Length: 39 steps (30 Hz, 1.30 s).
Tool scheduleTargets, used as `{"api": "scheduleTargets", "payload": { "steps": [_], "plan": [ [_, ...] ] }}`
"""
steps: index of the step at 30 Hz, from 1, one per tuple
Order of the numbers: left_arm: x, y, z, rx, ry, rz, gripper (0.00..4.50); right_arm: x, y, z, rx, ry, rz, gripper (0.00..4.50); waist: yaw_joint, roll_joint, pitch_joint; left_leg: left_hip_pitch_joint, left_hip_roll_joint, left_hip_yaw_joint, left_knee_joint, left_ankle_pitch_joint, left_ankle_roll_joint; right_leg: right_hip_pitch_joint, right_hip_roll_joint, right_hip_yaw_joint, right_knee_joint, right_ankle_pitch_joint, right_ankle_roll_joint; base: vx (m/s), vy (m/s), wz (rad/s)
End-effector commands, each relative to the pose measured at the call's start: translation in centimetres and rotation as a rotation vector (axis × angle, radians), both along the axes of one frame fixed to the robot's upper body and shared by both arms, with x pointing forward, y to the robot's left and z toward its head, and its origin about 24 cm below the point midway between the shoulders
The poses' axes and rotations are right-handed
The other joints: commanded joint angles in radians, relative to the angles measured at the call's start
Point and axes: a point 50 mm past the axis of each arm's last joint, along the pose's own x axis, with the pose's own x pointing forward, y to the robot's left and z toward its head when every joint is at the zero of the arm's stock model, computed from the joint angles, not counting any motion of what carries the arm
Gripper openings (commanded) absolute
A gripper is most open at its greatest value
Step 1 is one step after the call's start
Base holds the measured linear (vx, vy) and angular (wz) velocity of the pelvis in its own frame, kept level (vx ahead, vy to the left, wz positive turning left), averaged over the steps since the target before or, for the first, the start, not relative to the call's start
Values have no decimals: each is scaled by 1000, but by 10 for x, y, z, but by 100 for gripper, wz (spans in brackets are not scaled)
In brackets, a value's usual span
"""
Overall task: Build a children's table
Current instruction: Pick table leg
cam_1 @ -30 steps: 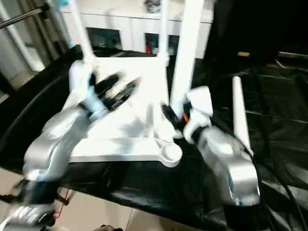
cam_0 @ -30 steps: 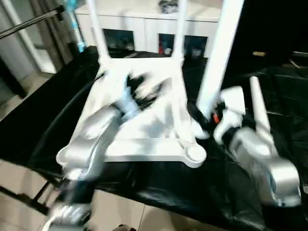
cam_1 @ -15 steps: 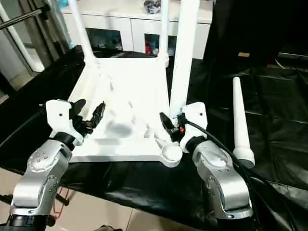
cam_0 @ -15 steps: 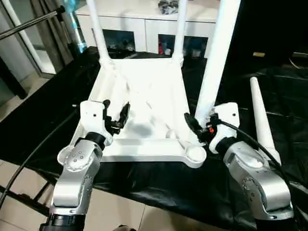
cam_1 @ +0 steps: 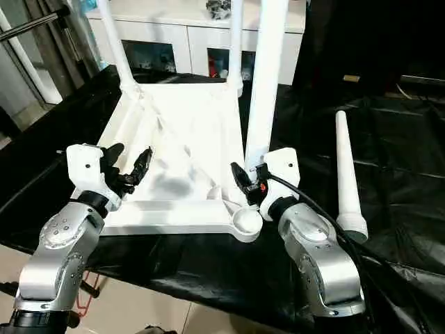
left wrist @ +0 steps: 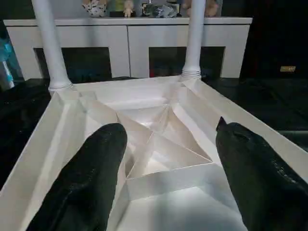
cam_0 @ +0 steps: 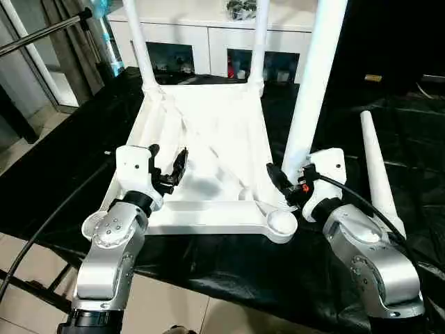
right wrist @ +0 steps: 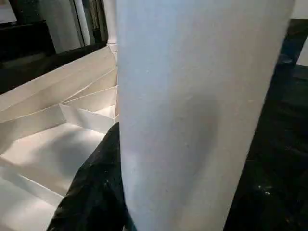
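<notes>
Gripping an unfitted leg (cam_0: 309,90) with my right gripper (cam_0: 290,186), left gripper (cam_0: 169,169) open over the inverted tabletop (cam_0: 208,139) on the black-draped bench, I judge two legs standing, the fourth leg (cam_0: 379,174) lying alongside unfitted.

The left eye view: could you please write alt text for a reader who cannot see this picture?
An upturned white tabletop lies on black cloth; the right gripper is closed on an upright leg at its near right. Two legs stand in the far corners, a fourth leg lies at right, and the left gripper is open.
</notes>
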Motion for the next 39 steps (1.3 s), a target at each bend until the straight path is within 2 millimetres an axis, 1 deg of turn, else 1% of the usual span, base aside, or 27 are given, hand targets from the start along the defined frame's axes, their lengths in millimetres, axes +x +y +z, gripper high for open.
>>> {"api": "scheduleTargets", "payload": {
  "steps": [1,3,7,14,18,39],
  "plan": [
    [1,0,7,9,-32,1,343,2,1,7,4,-31,0,191,1,-9,-63,23,43,-29,-77,-285,-13,36,-40,39,-82,-242,-134,0,0,0],
    [1,0,7,9,-32,1,343,2,1,7,4,-31,0,191,2,-10,-65,22,43,-28,-76,-272,-9,37,-40,40,-80,-222,-138,0,0,0],
    [1,0,7,9,-32,1,343,2,1,7,4,-31,0,191,2,-10,-65,21,43,-27,-75,-260,-2,38,-41,39,-79,-215,-142,0,0,0],
    [1,0,7,9,-32,1,343,2,1,7,4,-31,0,191,2,-10,-64,22,43,-28,-76,-279,-8,37,-40,39,-82,-243,-136,0,0,0],
    [1,0,7,9,-32,1,343,2,1,7,4,-31,0,191,2,-10,-65,22,43,-28,-75,-267,-5,38,-40,39,-80,-226,-138,0,0,0],
    [1,0,7,9,-32,1,343,2,1,7,4,-31,0,191,2,-10,-65,22,43,-28,-75,-263,-2,38,-40,38,-79,-223,-142,0,0,0]
  ]
}}
